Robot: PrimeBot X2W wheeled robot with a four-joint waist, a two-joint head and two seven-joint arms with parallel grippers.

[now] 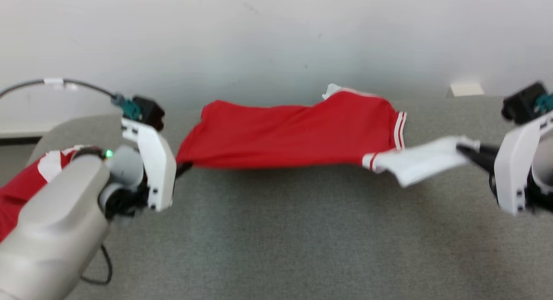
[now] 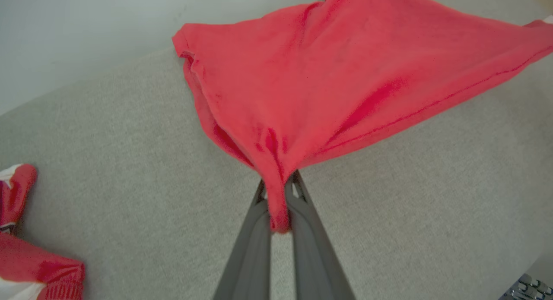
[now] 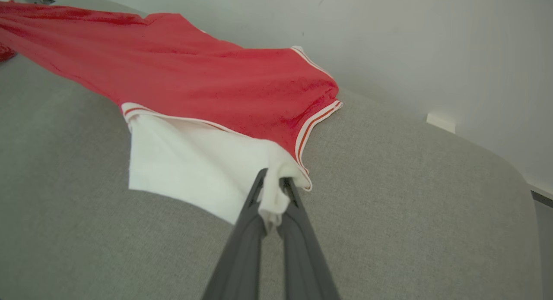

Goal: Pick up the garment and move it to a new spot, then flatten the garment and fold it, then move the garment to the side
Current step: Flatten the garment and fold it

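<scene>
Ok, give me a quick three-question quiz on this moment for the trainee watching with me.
1. True or false: the left end effector stands open, clear of the red short-sleeved fabric garment.
2. Which colour of cloth does the right end effector pinch? A red, B white, C grey.
3. Fill in: a second, crumpled red-and-white cloth lies at the robot's ____ side.
Key: 1 false; 2 B; 3 left.

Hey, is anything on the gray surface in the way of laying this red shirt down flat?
Nothing visible does. Another red garment lies on the gray surface off to the left, apart from the red shirt.
</scene>
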